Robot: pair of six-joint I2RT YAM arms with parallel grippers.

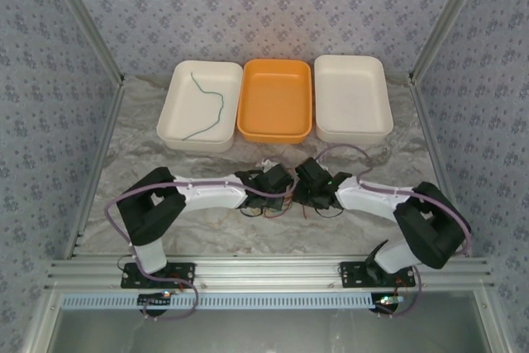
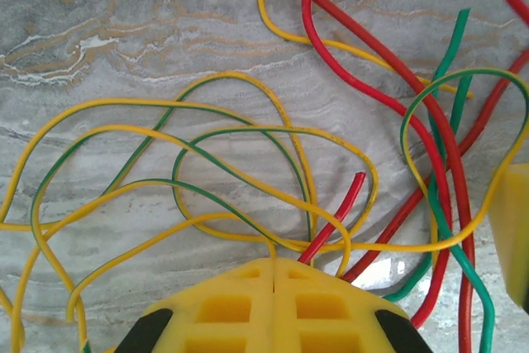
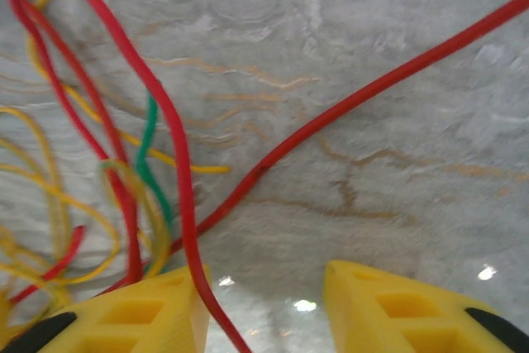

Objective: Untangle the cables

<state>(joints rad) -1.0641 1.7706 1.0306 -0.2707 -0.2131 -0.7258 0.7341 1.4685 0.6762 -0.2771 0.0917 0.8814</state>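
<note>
A tangle of thin yellow, yellow-green, green and red cables [image 2: 248,163] lies on the marbled table between my two grippers, seen small in the top view as the cables [image 1: 281,207]. My left gripper [image 2: 274,266] is shut, and a yellow cable [image 2: 285,247] runs into the seam between its fingers; a red cable end [image 2: 339,217] passes just beside it. In the top view the left gripper [image 1: 279,190] faces the right gripper [image 1: 304,185]. My right gripper [image 3: 264,287] stands open, low over the table, with a red cable [image 3: 186,229] hanging along its left finger.
Three trays line the back of the table: a white tray [image 1: 175,131] holding one green cable [image 1: 211,109], an orange tray [image 1: 275,135] and a second white tray [image 1: 355,135]. Patterned walls close in both sides. Another red cable [image 3: 372,88] crosses the table diagonally.
</note>
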